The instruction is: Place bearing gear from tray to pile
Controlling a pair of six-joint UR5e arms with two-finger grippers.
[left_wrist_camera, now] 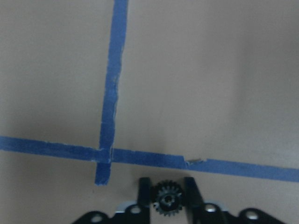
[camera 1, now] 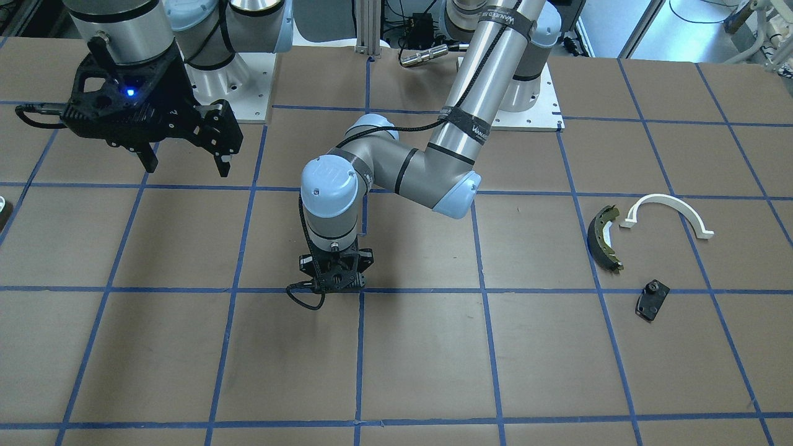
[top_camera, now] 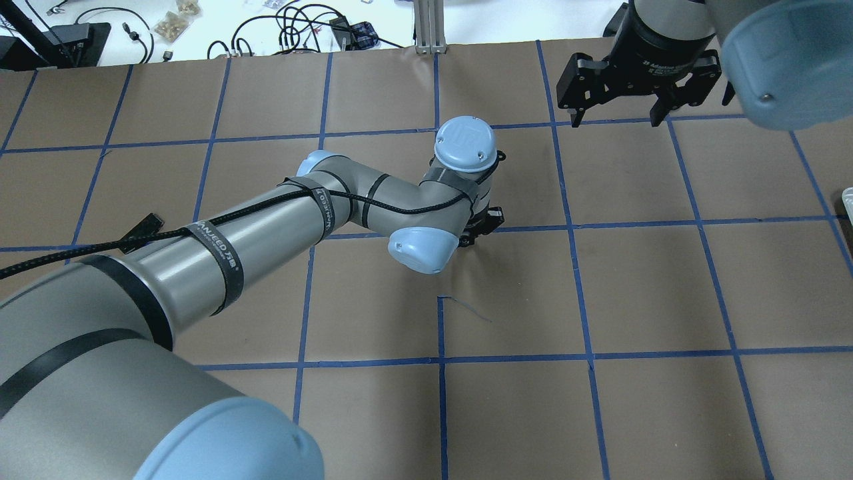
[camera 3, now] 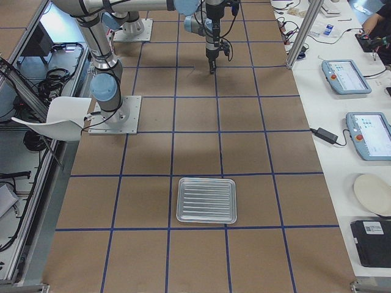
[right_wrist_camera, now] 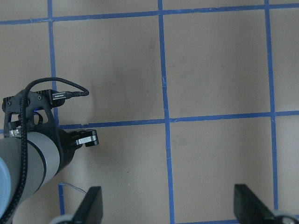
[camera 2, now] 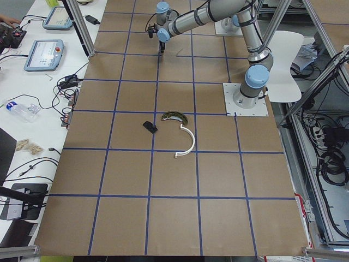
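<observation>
My left gripper point(left_wrist_camera: 167, 186) is shut on a small dark bearing gear point(left_wrist_camera: 168, 200), held just above the paper near a blue tape crossing. In the front view the left gripper point(camera 1: 335, 282) points straight down at the table's middle. The pile lies far off on that view's right: an olive brake shoe point(camera 1: 604, 238), a white plastic arc point(camera 1: 669, 210) and a small black plate point(camera 1: 652, 300). The metal tray point(camera 3: 206, 199) shows in the right side view, with nothing in it. My right gripper point(camera 1: 186, 162) hangs open and empty, high above the table.
The table is brown paper with a grid of blue tape point(top_camera: 440, 360). The left arm's elbow point(camera 1: 455, 192) stretches across the middle. A table with pendants and cables point(camera 3: 351, 79) runs along the far side.
</observation>
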